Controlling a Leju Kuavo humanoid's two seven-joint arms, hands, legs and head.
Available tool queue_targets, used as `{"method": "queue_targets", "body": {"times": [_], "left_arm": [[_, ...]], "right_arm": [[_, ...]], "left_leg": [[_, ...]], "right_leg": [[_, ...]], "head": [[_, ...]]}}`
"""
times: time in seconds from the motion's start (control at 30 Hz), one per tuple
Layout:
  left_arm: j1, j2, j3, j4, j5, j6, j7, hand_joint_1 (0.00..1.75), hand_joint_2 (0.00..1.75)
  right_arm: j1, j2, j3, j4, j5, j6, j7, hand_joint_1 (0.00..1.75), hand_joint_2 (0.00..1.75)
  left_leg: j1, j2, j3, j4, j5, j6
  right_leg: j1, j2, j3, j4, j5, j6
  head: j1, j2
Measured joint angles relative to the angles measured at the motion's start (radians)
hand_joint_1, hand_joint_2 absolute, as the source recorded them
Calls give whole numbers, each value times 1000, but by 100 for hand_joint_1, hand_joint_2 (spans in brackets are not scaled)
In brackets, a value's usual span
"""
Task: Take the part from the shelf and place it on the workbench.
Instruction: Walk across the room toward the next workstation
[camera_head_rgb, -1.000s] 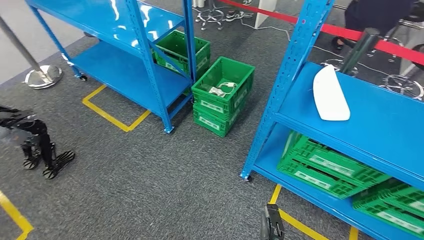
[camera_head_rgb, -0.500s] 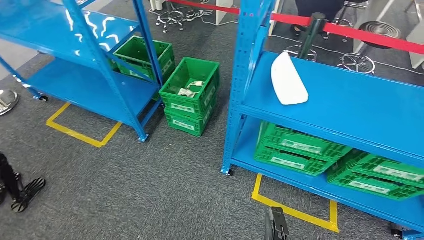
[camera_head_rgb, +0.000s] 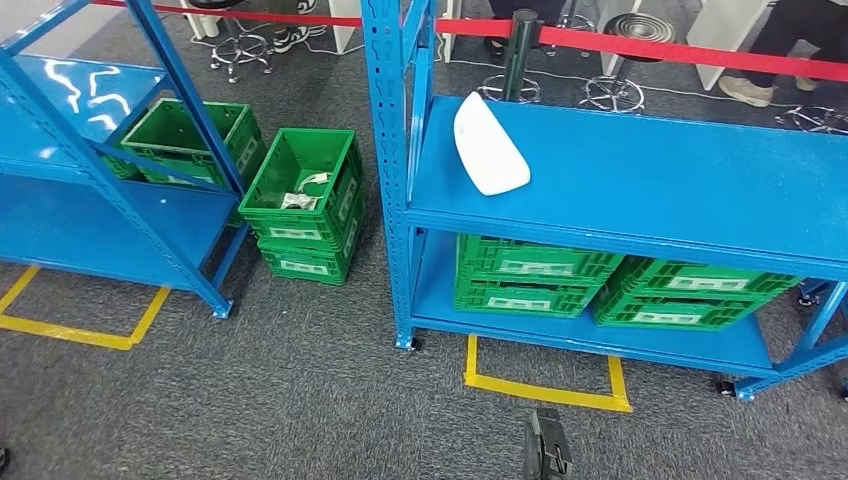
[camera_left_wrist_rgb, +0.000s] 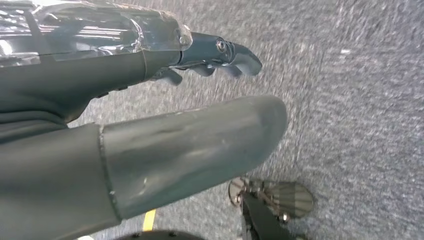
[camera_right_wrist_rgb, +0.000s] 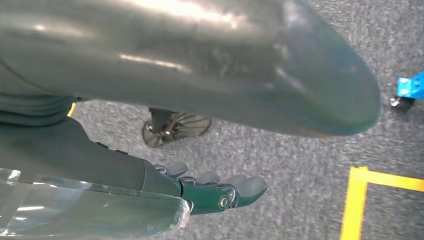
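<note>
Part (camera_head_rgb: 489, 146) lies on the shelf (camera_head_rgb: 650, 190) well ahead of both empty, loosely open hands, left hand (camera_left_wrist_rgb: 150, 125) and right hand (camera_right_wrist_rgb: 165, 165), so approach squarely before reaching.

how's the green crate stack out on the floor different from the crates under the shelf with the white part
The floor stack stands on the carpet between the two blue racks; the shelf crates sit on the rack's bottom shelf, below the white part.
The floor stack's top crate is open to view, with small items inside; the shelf crates' insides are hidden by the shelf above.
Both are green, with pale labels on their sides.
</note>
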Motion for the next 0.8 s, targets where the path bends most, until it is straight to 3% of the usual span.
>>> {"method": "queue_targets", "body": {"times": [0.07,0.1,0.13,0.17,0.2,0.23,0.3,0.37,0.4,0.47,0.5,0.57,0.6,0.63,0.67,0.7,0.73,0.8], "left_arm": [[0,-2,0,0,0,0,0,0,0],[1,-2,0,0,0,0,0,0,0],[2,-3,0,0,0,0,0,0,0],[3,-3,0,0,0,0,0,0,0],[3,-4,0,0,0,-1,0,0,0],[2,-5,0,0,0,-1,0,0,0],[1,-7,0,0,0,-2,0,0,0],[-1,-7,0,0,0,-2,0,0,0],[-2,-7,0,0,0,-2,1,0,0],[-3,-7,0,0,0,-2,2,0,0],[-4,-7,0,0,0,-2,3,0,0],[-5,-7,0,0,0,-2,3,0,0],[-4,-7,0,0,0,-2,3,0,0],[-3,-7,-1,0,0,-2,3,0,0],[-2,-7,-1,0,0,-2,4,0,0],[-1,-7,-1,0,0,-2,5,0,0],[0,-7,-1,0,0,-2,5,0,0],[-1,-7,-1,0,0,-2,6,0,0]], "right_arm": [[-3,0,0,0,0,0,0,0,0],[-5,0,0,0,0,0,0,0,0],[-8,0,0,0,0,0,0,0,0],[-7,0,0,0,0,0,0,0,0],[-4,0,0,0,-1,-1,0,0,0],[-1,-1,0,0,-2,-1,0,0,0],[3,-3,0,0,-2,-2,0,0,0],[2,-4,0,0,-3,-3,0,0,0],[2,-4,0,0,-3,-3,0,0,0],[3,-4,0,0,-5,-3,0,0,0],[4,-4,0,0,-6,-4,0,0,0],[3,-5,0,0,-8,-4,0,0,0],[2,-6,0,0,-8,-5,0,0,0],[1,-6,0,0,-8,-5,0,0,0],[0,-6,1,0,-8,-5,0,0,0],[1,-6,1,0,-8,-5,0,0,0],[2,-6,1,0,-7,-4,0,0,0],[2,-6,1,0,-5,-3,-3,0,0]], "left_leg": [[4,38,14,-21,7,3],[3,58,18,-25,6,3],[2,77,19,-26,3,4],[2,96,20,-26,0,2],[2,113,21,-25,-3,0],[2,127,23,-24,-6,-3],[3,151,30,-22,-15,-12],[-1,170,36,-15,-27,-23],[-3,178,39,-12,-31,-28],[-4,193,47,-11,-38,-37],[-1,185,50,-7,-45,-43],[5,128,31,46,-85,-53],[7,94,4,105,-118,-56],[8,74,-34,180,-151,-56],[8,70,-73,249,-174,-56],[7,69,-101,293,-178,-54],[6,68,-115,299,-161,-49],[0,62,-88,199,-75,-31]], "right_leg": [[2,-54,-28,54,-37,11],[1,-90,-58,113,-69,16],[-1,-111,-94,181,-103,23],[-3,-120,-125,240,-125,29],[-6,-125,-143,272,-128,33],[-8,-129,-141,264,-111,37],[-12,-153,-81,147,-40,41],[-10,-189,-20,31,5,33],[-7,-198,-7,7,10,26],[-4,-182,-6,4,6,8],[-5,-173,-5,5,6,2],[-7,-154,-3,3,7,-10],[-8,-144,-3,3,7,-14],[-7,-133,-3,3,6,-17],[-5,-120,-3,4,6,-20],[-2,-108,-2,4,5,-22],[1,-95,-1,5,4,-24],[7,-76,4,6,0,-26]], "head": [[10,0],[17,0],[24,0],[27,0],[29,0],[32,0],[37,0],[42,0],[40,0],[32,0],[29,0],[22,0],[15,0],[8,0],[3,0],[0,0],[-1,0],[-3,0]]}}
